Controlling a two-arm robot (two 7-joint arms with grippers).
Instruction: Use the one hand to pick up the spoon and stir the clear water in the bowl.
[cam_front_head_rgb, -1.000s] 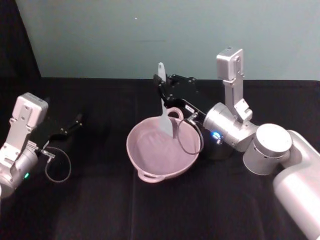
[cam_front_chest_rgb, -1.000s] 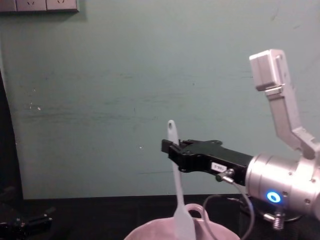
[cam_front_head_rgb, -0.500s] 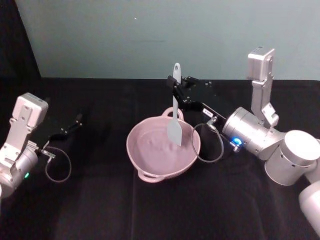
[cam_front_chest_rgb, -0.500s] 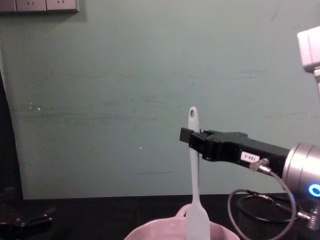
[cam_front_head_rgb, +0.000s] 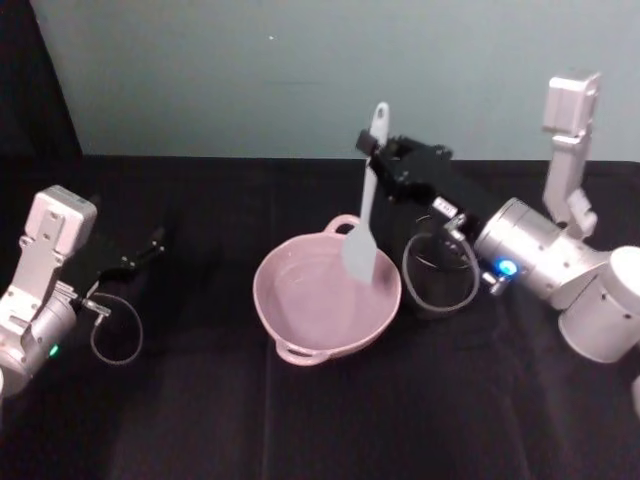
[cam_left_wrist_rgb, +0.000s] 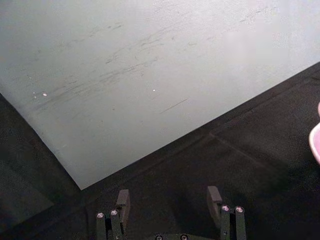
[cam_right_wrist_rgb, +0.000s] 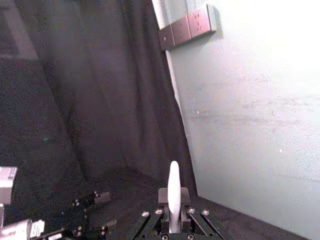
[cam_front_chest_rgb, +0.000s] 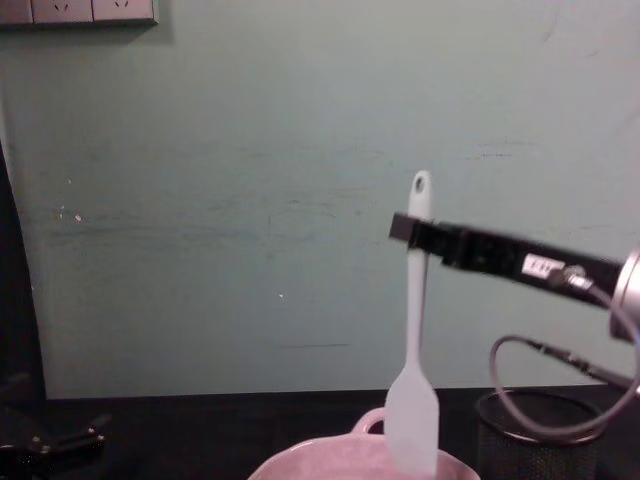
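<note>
1. Your right gripper is pinching the spoon high on its handle, just below the oval hole.
2. The spoon hangs nearly upright, its blade over the right side of the pink bowl. You cannot tell whether it touches the water.
3. The bowl sits mid-counter, with the black mesh cup just right of it.
4. Your left gripper is parked with its fingers spread, well left of the bowl.
</note>
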